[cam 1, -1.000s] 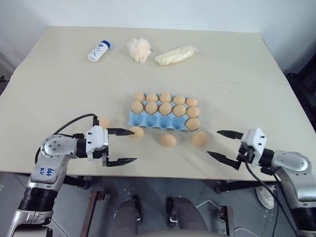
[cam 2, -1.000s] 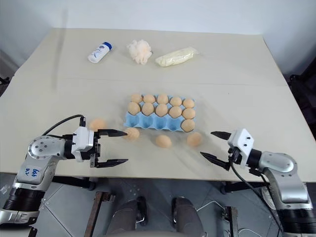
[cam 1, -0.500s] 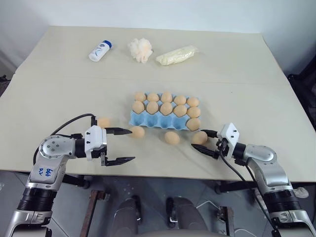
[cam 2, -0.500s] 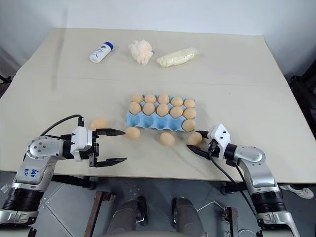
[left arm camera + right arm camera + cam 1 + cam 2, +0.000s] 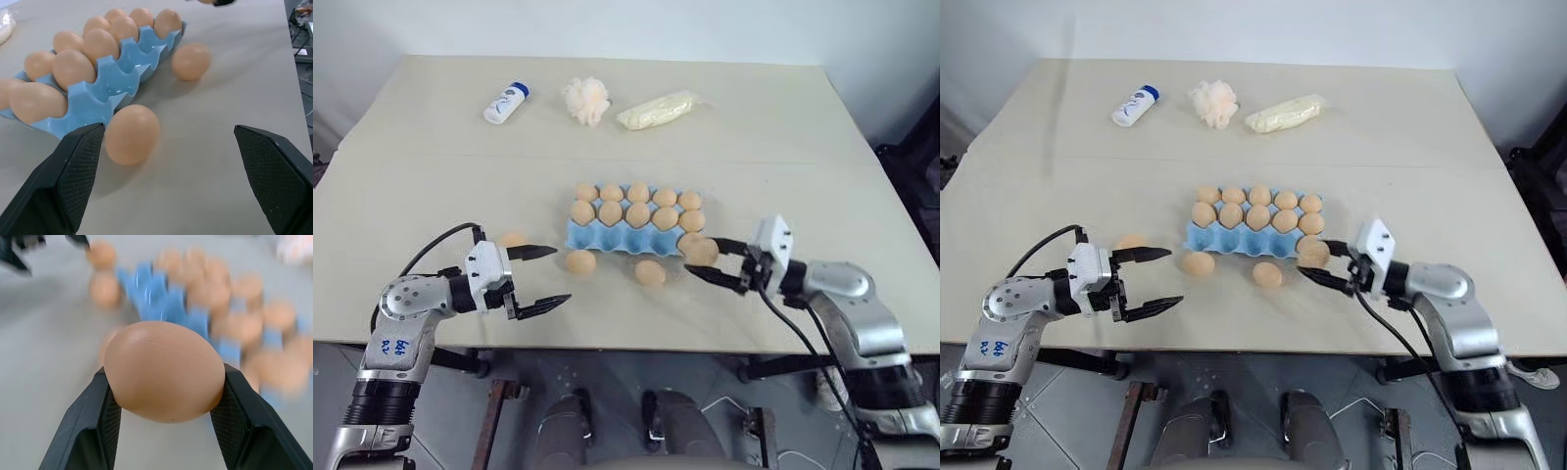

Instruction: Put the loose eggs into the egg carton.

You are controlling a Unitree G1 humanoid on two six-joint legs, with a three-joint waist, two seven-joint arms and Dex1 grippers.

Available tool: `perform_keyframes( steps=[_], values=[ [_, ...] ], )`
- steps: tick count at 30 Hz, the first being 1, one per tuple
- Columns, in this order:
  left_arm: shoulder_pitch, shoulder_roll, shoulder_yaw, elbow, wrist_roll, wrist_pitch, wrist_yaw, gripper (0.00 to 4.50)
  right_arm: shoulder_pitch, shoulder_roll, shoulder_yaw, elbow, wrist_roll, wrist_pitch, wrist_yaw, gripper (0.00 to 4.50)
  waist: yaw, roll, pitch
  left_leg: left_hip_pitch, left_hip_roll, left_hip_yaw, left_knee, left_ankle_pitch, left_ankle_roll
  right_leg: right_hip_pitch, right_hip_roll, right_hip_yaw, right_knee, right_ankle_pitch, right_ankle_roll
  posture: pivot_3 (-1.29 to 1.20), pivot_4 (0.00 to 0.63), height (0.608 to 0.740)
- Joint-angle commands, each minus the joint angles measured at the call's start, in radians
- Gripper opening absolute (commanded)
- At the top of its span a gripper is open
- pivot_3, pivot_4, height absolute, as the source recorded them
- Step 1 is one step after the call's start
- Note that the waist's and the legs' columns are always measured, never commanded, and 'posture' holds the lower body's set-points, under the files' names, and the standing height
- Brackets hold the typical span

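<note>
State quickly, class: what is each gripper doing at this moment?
Left gripper: open, holding nothing, near a loose egg.
Right gripper: shut on an egg, beside the egg carton.

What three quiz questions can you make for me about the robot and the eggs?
1. True or false: the left gripper is shut on an egg.
2. What does the right gripper hold? A) a bottle B) an egg C) a puff ball
3. How many loose eggs lie on the table, outside the egg carton?

Key: 1. False, it is open and holds nothing. 2. B. 3. Three.
</note>
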Motion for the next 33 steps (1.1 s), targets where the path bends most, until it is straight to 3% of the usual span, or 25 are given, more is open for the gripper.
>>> perform_keyframes(
  steps=[1, 6, 13, 22, 33],
  values=[
    [-0.004, -0.001, 0.015, -0.017, -0.006, 0.001, 0.010, 4.50, -0.059, 0.029, 0.035, 0.057, -0.051, -0.024, -0.024, 2.18, 0.005, 0.000, 0.000, -0.001, 0.000, 0.000, 0.000, 0.000, 0.000, 0.000, 0.000, 0.000, -0.001, 0.000, 0.000, 0.00, 0.150, 0.740],
    [0.021, 0.005, 0.027, -0.042, -0.008, 0.009, 0.018, 4.50, -0.141, 0.082, 0.066, 0.148, -0.092, -0.033, -0.049, 2.18, 0.003, 0.000, 0.000, -0.003, -0.001, 0.001, -0.002, -0.001, 0.002, -0.002, -0.001, -0.001, -0.002, 0.000, 0.001, 0.00, 0.150, 0.740],
    [0.050, 0.004, 0.032, -0.072, -0.013, 0.017, 0.030, 4.50, -0.158, 0.103, 0.049, 0.157, -0.099, -0.038, -0.066, 4.48, -0.001, 0.000, 0.000, -0.003, 0.000, 0.001, -0.001, -0.001, 0.001, -0.002, -0.001, -0.001, -0.001, 0.000, 0.001, 0.00, 0.150, 0.740],
    [-0.023, -0.046, 0.007, -0.036, -0.038, 0.057, 0.030, 4.50, 0.143, -0.097, -0.200, -0.096, 0.056, -0.063, 0.047, 4.48, 0.030, 0.000, 0.000, -0.003, -0.001, 0.000, 0.000, -0.002, 0.002, -0.001, -0.001, -0.002, -0.002, 0.000, 0.001, 0.00, 0.150, 0.740],
    [-0.085, -0.047, -0.019, 0.047, -0.018, 0.033, -0.037, 4.50, 0.452, -0.162, -0.404, 0.004, 0.072, -0.291, 0.173, 4.48, 0.028, 0.000, 0.000, -0.001, 0.000, 0.000, 0.002, 0.000, 0.003, 0.001, 0.001, -0.001, -0.001, 0.000, 0.002, 0.00, 0.150, 0.740]
  ],
)
